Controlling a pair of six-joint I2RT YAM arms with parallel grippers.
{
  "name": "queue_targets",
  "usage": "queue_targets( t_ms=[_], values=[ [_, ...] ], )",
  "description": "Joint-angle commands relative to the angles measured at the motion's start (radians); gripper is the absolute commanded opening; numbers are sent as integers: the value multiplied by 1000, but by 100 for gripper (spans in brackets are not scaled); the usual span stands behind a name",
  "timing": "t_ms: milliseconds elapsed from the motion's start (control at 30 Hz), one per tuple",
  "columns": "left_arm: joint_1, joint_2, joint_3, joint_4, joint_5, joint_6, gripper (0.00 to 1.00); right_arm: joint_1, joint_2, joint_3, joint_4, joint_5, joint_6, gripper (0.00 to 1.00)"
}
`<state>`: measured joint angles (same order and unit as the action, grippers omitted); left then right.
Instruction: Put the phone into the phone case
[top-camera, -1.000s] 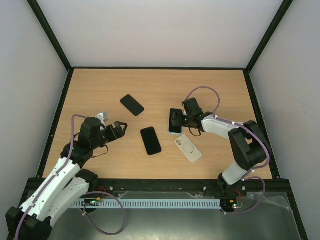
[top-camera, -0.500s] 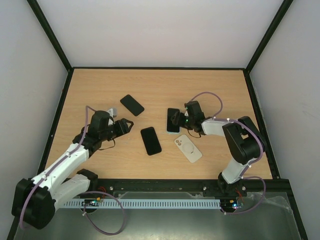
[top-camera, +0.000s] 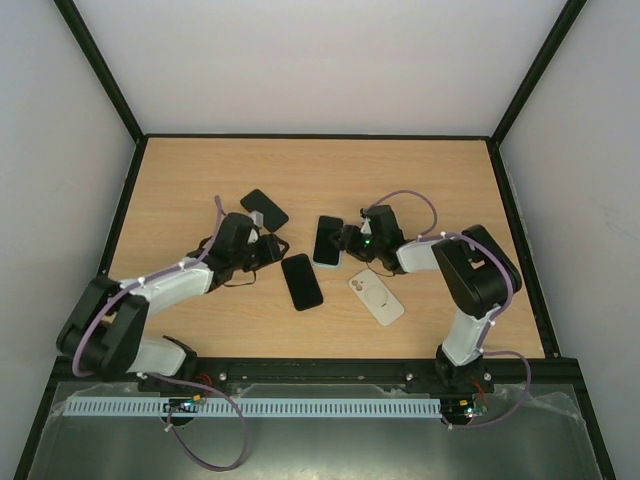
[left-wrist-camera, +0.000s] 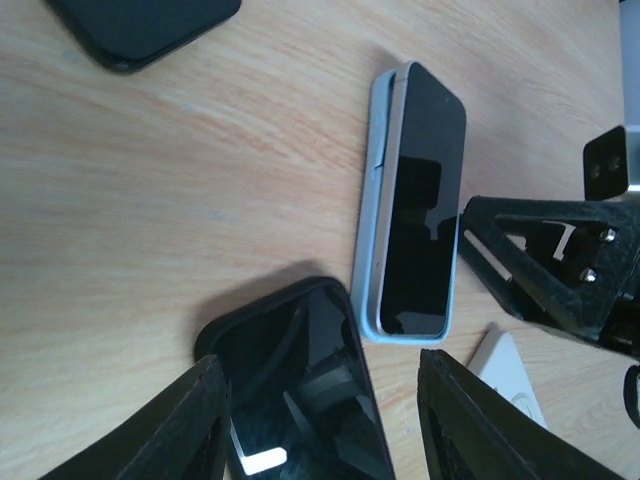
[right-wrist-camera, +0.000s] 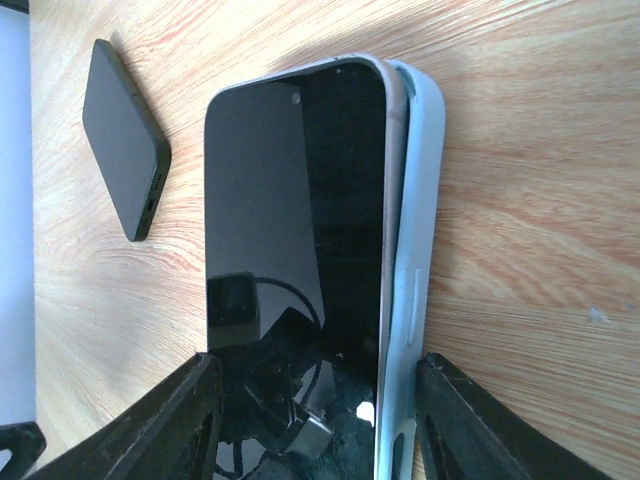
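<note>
Seen from above, a black phone (top-camera: 327, 239) lies screen up in a light blue phone case (top-camera: 318, 241) at the centre of the wooden table (top-camera: 440, 180). Its long axis runs nearly top to bottom of the frame. In the right wrist view its selfie-camera end points to the top, and the case shows as a strip along the phone's right edge. The right gripper (top-camera: 350, 241) sits just right of it, fingers partly open; contact is unclear. The left gripper (left-wrist-camera: 320, 368), also partly open and holding nothing, hovers over a second black phone (left-wrist-camera: 290, 350) at lower centre.
</note>
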<state>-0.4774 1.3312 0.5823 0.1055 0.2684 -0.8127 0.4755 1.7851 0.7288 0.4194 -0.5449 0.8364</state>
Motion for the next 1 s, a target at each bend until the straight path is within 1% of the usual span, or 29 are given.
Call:
queue_targets(
  t_ms=[0,167,267,367,533,633,733,967],
  values=[
    [-7,94,73,138,-18,24,50,17,24,35,51,-18,28,52],
    [-9,217,148,212,32,48,46,17,56,22,84,9,81,50],
    [-9,300,194,224,38,57,41,18,74,16,110,1,109,50],
    [-9,378,240,233,56,62,38,18,77,11,136,12,124,50],
    [-9,483,267,296,122,48,34,20,88,20,158,-4,137,49],
    [-15,519,267,336,158,43,31,20,89,19,167,-13,138,48],
    [-20,539,269,332,160,53,29,20,87,21,173,-17,139,48],
    [-20,574,261,344,166,55,18,19,84,26,231,-57,169,47]
  ],
)
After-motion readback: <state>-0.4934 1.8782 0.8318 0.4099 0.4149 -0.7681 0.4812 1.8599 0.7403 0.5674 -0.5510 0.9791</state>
